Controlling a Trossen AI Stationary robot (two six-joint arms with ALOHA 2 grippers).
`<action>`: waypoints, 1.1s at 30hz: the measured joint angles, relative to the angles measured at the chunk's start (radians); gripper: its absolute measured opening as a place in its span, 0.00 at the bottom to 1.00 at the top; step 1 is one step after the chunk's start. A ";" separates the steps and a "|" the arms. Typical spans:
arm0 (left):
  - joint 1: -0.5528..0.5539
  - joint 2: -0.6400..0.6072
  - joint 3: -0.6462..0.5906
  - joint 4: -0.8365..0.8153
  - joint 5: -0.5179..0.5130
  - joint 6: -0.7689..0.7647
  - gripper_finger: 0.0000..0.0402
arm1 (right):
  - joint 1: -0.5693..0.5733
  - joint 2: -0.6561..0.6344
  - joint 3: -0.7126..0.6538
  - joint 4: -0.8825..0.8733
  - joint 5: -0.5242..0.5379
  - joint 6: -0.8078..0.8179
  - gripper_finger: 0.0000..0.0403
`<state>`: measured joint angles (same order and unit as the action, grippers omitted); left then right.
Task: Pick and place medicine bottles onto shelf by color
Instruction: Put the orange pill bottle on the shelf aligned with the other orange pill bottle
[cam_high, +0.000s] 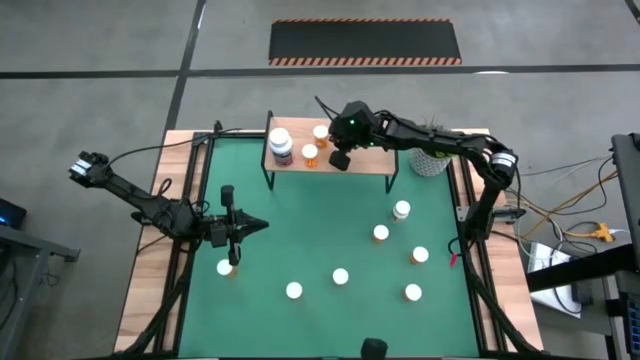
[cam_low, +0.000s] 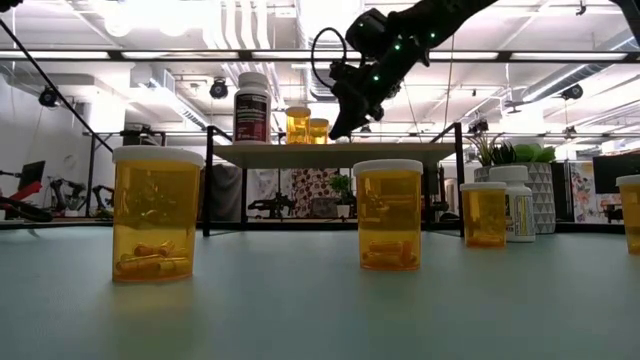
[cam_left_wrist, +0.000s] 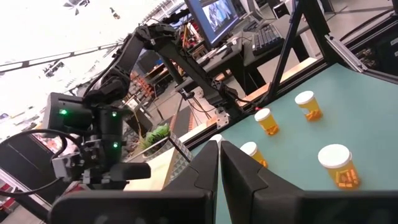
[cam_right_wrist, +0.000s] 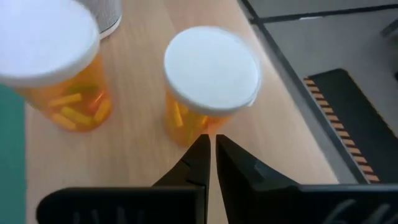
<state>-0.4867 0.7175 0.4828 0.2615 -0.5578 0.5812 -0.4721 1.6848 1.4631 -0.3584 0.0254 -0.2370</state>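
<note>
— What's up there from above?

— A light-wood shelf (cam_high: 330, 160) on black legs at the far edge of the green mat (cam_high: 300, 240). Three bottles stand on it: one big white-and-dark bottle (cam_high: 281, 146) and two orange ones (cam_high: 311, 153). Seven white-capped bottles (cam_high: 340, 276) are scattered on the mat. The right gripper (cam_high: 340, 158) hangs over the shelf, jaws together, empty. The left gripper (cam_high: 262, 226) hovers over the mat's left side, jaws together too.

— And from table height?

— Orange bodies, white caps, pills inside; four orange bottles (cam_low: 389, 214) stand near, and a white one beside the pot.

— The left wrist?

— Its fingers (cam_left_wrist: 205, 168) are pressed together; four orange bottles (cam_left_wrist: 339, 165) show on the mat.

— The right wrist?

— Two orange bottles (cam_right_wrist: 208, 81) stand on the wood, just beyond the closed fingertips (cam_right_wrist: 199, 152).
</note>
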 joint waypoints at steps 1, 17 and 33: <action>0.000 0.000 0.000 0.000 0.000 0.000 0.00 | 0.000 0.000 0.000 0.012 0.000 -0.001 0.04; 0.000 0.000 0.000 0.000 0.000 0.000 0.00 | 0.008 0.032 0.000 0.138 -0.007 -0.038 0.04; 0.000 0.000 0.000 0.000 0.000 0.000 0.00 | 0.010 0.032 0.000 0.171 -0.008 -0.049 0.04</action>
<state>-0.4866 0.7174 0.4828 0.2615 -0.5579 0.5812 -0.4625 1.7172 1.4631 -0.1875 0.0178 -0.2859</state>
